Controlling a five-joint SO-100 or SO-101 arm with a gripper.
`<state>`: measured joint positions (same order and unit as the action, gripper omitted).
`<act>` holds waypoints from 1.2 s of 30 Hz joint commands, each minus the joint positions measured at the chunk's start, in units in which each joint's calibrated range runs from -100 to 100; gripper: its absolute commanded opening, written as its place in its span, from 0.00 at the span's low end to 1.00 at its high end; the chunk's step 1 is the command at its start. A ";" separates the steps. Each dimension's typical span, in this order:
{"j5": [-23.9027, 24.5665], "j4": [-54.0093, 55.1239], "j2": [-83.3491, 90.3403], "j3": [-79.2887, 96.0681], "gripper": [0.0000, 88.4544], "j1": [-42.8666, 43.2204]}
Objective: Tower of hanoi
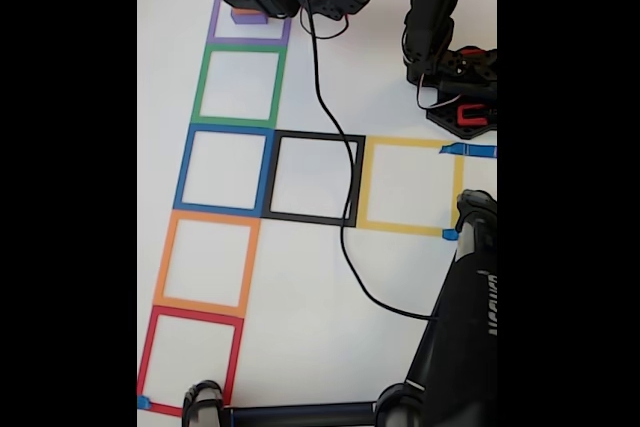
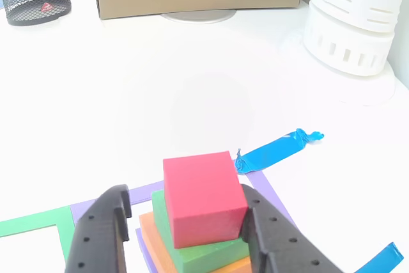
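You are looking at the tower standing stacked inside the purple tape square [image 1: 248, 25] at the top of the coloured column in the fixed view, with the red block [image 2: 203, 197] on top, the green block [image 2: 192, 247] under it and the orange block [image 2: 185, 261] showing beneath that; the purple block [image 1: 249, 17] is peeking out at the base in the fixed view. Your gripper [image 2: 182, 238] is straddling the stack with its jaws spread wide, one finger standing off to the left of the blocks with a clear gap, the other sitting close beside the red block's right side; whether that one is touching, you cannot tell. These blocks are looking like small solid cubes with flat, matte faces and crisp edges, so they are probably light and stiff, not fragile, and likely to slide off each other easily if nudged. Because the red block is sitting slightly turned on the green one, you should be aiming to close on its two opposite side faces, squarely and around mid-height, clear of the green block, so the layers below are not dragged along.
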<state>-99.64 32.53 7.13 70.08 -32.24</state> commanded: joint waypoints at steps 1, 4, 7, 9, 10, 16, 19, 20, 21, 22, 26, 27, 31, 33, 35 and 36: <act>-0.36 1.24 3.16 -0.17 0.18 -0.07; -0.36 1.40 3.32 -0.08 0.17 0.31; -0.36 2.05 3.24 -0.08 0.16 0.60; -0.36 2.29 3.08 -0.08 0.15 0.70; -0.36 2.37 3.00 -0.08 0.15 0.70; -0.36 2.70 2.68 -0.17 0.12 1.08; -0.36 2.70 2.68 -0.17 0.11 1.18; -0.36 2.70 2.68 -0.17 0.10 1.27; -0.36 2.70 2.68 -0.17 0.10 1.27; -0.36 2.70 2.68 -0.08 0.10 1.27; -0.36 2.70 2.84 0.38 0.08 1.18; -0.36 2.70 2.92 0.38 0.08 1.18; -0.36 2.45 3.56 0.56 0.08 1.37; -0.36 1.89 4.45 0.56 0.08 1.66; -0.36 0.67 6.23 0.56 0.08 2.14; -0.36 -0.14 7.36 0.47 0.08 2.33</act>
<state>-99.64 33.82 9.16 70.78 -31.07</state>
